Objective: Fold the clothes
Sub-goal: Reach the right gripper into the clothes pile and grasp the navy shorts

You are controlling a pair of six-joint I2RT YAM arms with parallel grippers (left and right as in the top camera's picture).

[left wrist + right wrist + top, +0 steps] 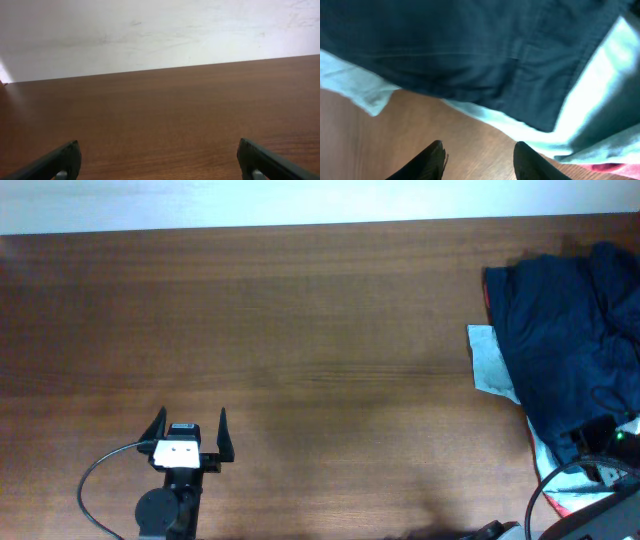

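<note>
The dark navy shorts (pixel 570 330) lie crumpled at the table's right edge, on top of a light blue T-shirt (pixel 490 360). In the right wrist view the shorts (pixel 470 55) fill the upper frame, with seams showing. My right gripper (pixel 480 152) is open and empty, just short of the pile's near edge, over bare wood; in the overhead view only part of the right arm (pixel 600 442) shows at the lower right. My left gripper (pixel 190 432) is open and empty at the front left, far from the shorts; its fingers frame bare table (pixel 157 155).
The light blue T-shirt (pixel 485 117) sticks out from under the shorts. A bit of red garment (pixel 615 169) shows at the pile's lower right, also in the overhead view (pixel 570 505). A white wall (pixel 150 30) runs along the table's far edge. A black cable (pixel 100 470) loops by the left arm.
</note>
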